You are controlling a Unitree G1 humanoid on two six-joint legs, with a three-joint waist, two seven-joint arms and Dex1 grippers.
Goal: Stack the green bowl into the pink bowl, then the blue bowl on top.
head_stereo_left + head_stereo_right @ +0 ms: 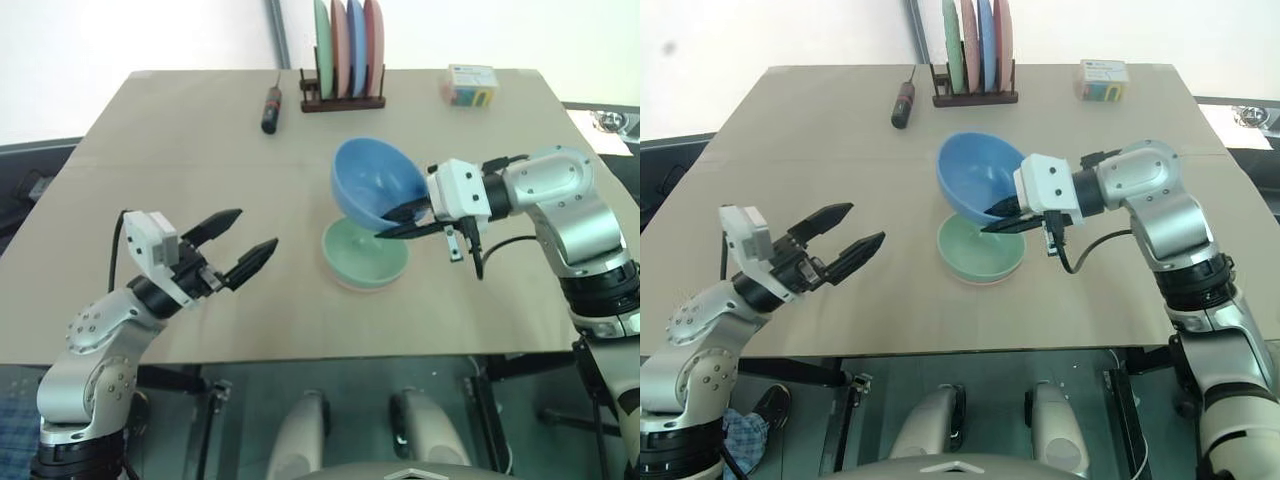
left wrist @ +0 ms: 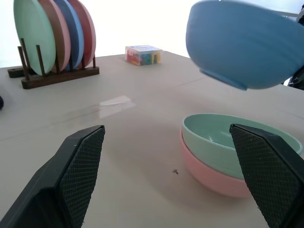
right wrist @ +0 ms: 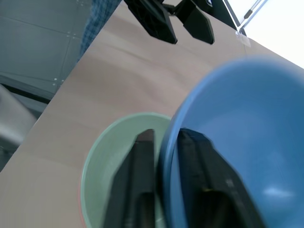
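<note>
1. Blue bowl [image 1: 378, 182] hangs tilted in my right pincer [image 1: 402, 220], one finger inside the rim and one outside, clamped on the wall.
2. Green bowl [image 1: 365, 250] already sits nested in the pink bowl [image 2: 213, 175], near the middle of the tabletop [image 1: 200, 150], directly below.
3. I'd level the blue bowl first, centre it over the green rim, then lower until it seats before letting go.
4. My left pincer [image 1: 233, 243] hovers empty, fingers spread wide, towards the tabletop's left edge; I'd keep it clear.
</note>
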